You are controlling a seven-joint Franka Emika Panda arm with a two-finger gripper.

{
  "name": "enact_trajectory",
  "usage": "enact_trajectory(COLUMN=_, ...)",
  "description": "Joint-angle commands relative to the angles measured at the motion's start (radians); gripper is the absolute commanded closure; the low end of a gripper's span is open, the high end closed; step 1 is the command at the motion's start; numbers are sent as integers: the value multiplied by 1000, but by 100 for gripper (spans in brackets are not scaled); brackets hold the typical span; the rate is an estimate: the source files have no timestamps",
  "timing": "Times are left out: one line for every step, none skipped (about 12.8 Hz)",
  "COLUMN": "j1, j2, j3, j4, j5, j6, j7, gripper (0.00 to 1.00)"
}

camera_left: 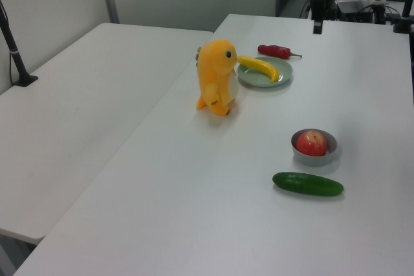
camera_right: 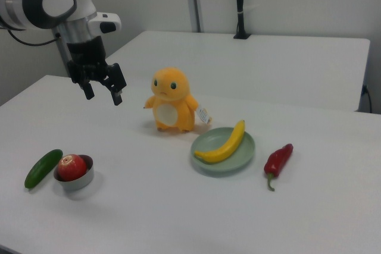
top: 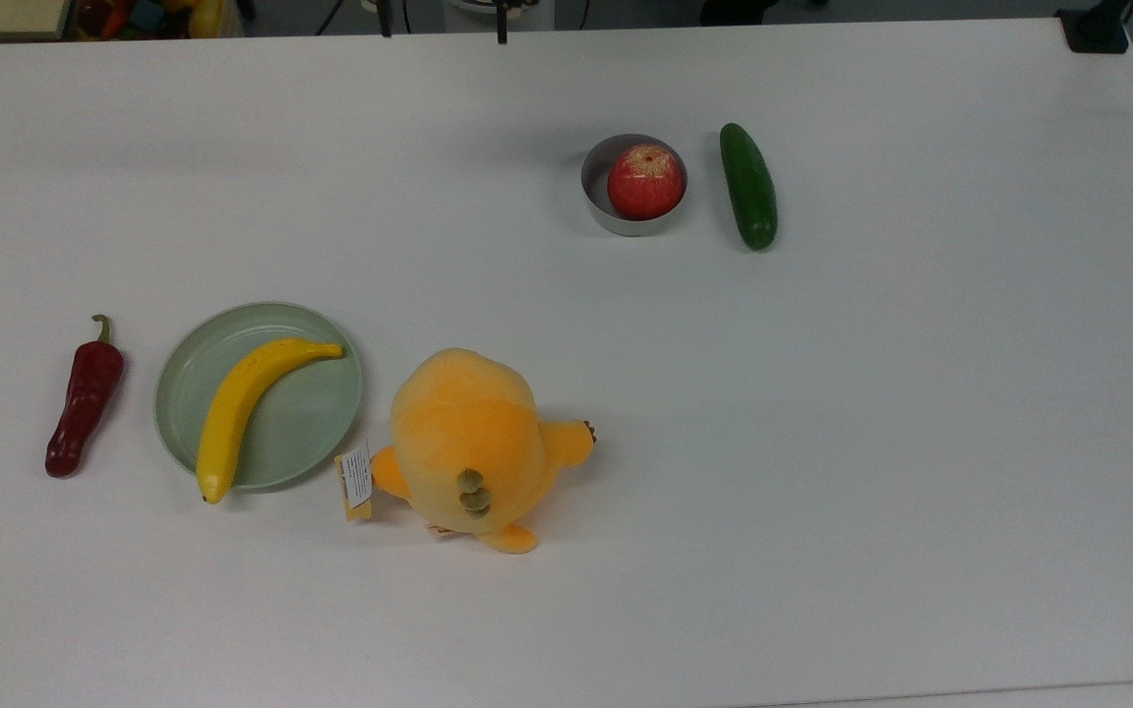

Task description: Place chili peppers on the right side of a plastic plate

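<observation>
1. Right view: the black two-finger gripper [camera_right: 102,93] hangs above the table with its fingers spread, holding nothing.
2. The glossy dark-red chili pepper [top: 85,398] lies on the table at nine o'clock of the pale green round plastic plate [top: 316,418] in the top view; apart from it.

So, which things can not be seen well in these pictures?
- Claw: open in the right view; in the top view the upper edge cuts off all but its fingertips.
- Plastic plate: the banana covers a strip of it.
- Small bowl: the apple hides its inside.
</observation>
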Motion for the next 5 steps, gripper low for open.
enact_trajectory(j1=16, j2=-24, j3=-21, j4=-25, j5=14, j6=-21, j7=-14, gripper=0)
enact_trajectory(j1=13, j2=-21, j3=-21, j4=-25, j5=14, j6=-20, j7=-18, gripper=0)
enact_trajectory(j1=9, j2=-18, j3=-21, j4=-17, j5=15, j6=-20, j7=-17, gripper=0)
enact_trajectory(j1=6, j2=-15, j3=-21, j4=-6, j5=14, j6=-21, j7=-12, gripper=0)
enact_trajectory(j1=4, j2=-15, j3=-21, j4=-5, j5=15, j6=-21, j7=-12, gripper=0)
